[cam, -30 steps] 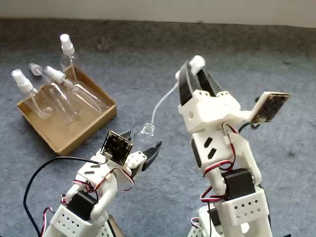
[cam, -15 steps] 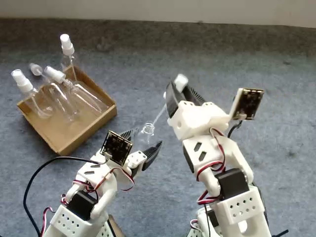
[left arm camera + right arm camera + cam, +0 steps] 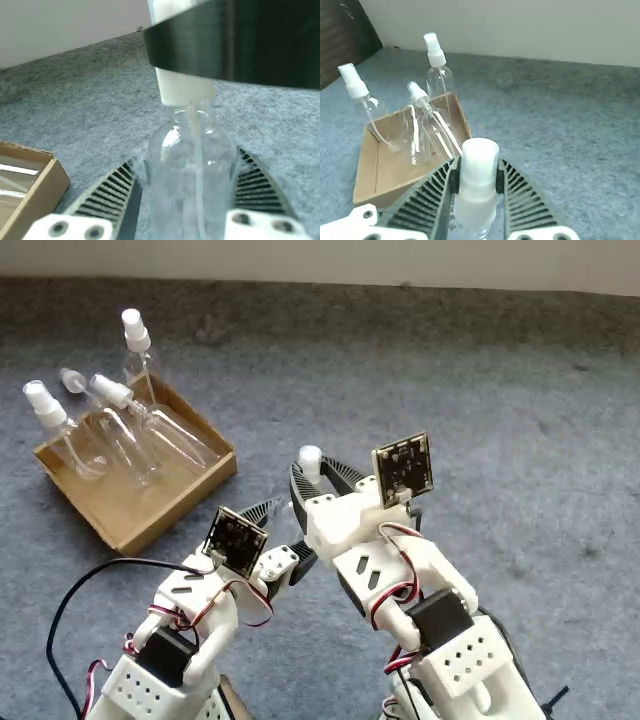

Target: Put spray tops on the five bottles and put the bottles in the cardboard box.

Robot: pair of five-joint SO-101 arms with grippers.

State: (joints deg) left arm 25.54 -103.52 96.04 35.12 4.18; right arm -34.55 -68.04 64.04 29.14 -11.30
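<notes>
While capped bottles [image 3: 120, 435] crowd the cardboard box [image 3: 185, 498], carpet [image 3: 500, 390] lies around.

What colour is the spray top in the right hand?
White; the spray top shows best in the right wrist view.

Upright clear bottle [image 3: 190, 180], white spray top [image 3: 477, 170] at its neck, capped bottles [image 3: 150, 435] in cardboard box [image 3: 185, 502].

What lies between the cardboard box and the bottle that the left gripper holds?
Bare carpet, then one finger of the left gripper beside the bottle, as the left wrist view shows.
</notes>
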